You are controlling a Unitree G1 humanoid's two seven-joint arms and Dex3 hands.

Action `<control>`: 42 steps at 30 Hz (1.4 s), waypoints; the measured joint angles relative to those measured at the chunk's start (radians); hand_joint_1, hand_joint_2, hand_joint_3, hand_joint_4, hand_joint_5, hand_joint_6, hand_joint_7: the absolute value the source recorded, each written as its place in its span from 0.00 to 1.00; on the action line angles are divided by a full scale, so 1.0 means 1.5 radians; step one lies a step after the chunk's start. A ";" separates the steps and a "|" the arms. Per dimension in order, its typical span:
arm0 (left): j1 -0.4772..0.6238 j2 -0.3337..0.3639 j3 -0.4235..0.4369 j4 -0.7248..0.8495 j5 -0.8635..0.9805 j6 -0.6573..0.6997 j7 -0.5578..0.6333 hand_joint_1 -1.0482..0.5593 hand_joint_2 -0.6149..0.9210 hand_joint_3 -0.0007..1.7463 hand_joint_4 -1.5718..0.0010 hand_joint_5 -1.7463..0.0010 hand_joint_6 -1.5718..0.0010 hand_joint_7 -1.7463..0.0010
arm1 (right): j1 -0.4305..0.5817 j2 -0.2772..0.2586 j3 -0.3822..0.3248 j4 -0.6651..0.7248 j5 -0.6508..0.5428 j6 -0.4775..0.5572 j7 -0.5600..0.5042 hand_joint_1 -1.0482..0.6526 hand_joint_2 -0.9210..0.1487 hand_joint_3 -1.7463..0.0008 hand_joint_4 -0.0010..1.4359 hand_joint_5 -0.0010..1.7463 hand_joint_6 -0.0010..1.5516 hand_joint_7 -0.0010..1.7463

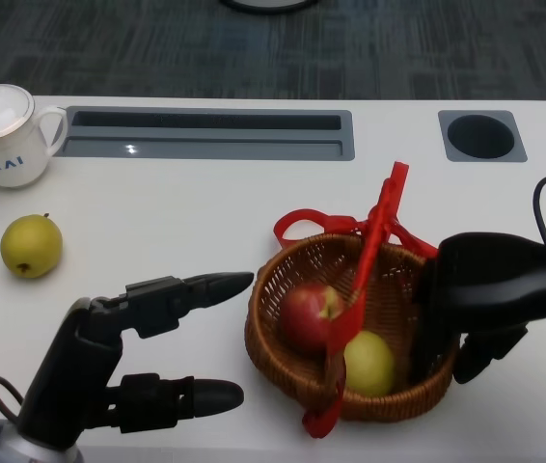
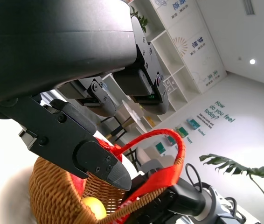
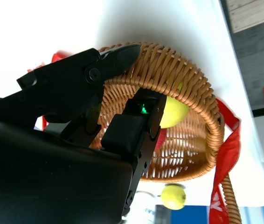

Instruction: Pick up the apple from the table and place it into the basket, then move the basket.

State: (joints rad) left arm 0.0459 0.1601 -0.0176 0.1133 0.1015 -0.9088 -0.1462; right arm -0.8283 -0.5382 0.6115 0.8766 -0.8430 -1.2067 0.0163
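The red apple (image 1: 310,313) lies inside the wicker basket (image 1: 283,371), beside a yellow-green fruit (image 1: 369,362). The basket's red-wrapped handle (image 1: 374,231) stands up over them. My right hand (image 1: 480,294) grips the basket's right rim. In the right wrist view its fingers (image 3: 99,74) straddle the woven wall (image 3: 188,79), one outside and two inside. My left hand (image 1: 148,347) is open just left of the basket, fingers apart and pointing at it, the upper fingertip almost at the rim. The left wrist view shows the basket (image 2: 57,196) just beyond those fingers (image 2: 90,158).
A yellow-green pear (image 1: 31,245) lies on the white table at the left. A white lidded cup (image 1: 3,135) stands at the back left. A long grey recess (image 1: 205,133) and a round hole (image 1: 482,136) sit in the table's far side.
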 measured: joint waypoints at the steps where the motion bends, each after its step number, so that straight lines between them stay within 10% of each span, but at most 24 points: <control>1: 0.000 0.000 0.001 0.000 0.000 0.000 0.001 0.38 0.86 0.00 0.48 0.99 0.49 1.00 | -0.007 0.006 0.001 0.018 -0.011 0.011 -0.018 0.44 0.10 1.00 0.76 0.26 0.75 0.00; 9: 0.001 -0.001 0.006 0.002 0.000 -0.001 0.002 0.37 0.86 0.00 0.47 1.00 0.49 1.00 | -0.075 0.049 0.036 0.172 -0.081 0.124 -0.158 0.45 0.08 1.00 0.66 0.49 0.75 0.00; 21: 0.001 0.006 0.012 0.005 -0.003 -0.007 0.002 0.38 0.85 0.00 0.47 1.00 0.49 1.00 | -0.122 0.111 0.047 0.291 -0.069 0.268 -0.162 0.44 0.08 1.00 0.67 0.40 0.75 0.00; 29: 0.014 0.007 0.016 0.006 -0.003 -0.017 0.002 0.39 0.84 0.00 0.46 0.99 0.47 0.99 | -0.152 0.159 0.013 0.329 -0.019 0.440 -0.084 0.45 0.10 1.00 0.82 0.15 0.74 0.00; 42: 0.035 0.006 0.028 0.027 -0.003 -0.057 0.006 0.37 0.85 0.00 0.45 0.99 0.46 0.99 | -0.193 0.165 -0.046 0.344 0.038 0.603 -0.002 0.43 0.12 1.00 0.80 0.05 0.72 0.00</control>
State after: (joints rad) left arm 0.0983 0.1692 0.0240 0.1532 0.0967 -0.9941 -0.1375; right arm -1.1175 -0.2900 0.5425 1.3928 -0.7854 -0.3019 0.0126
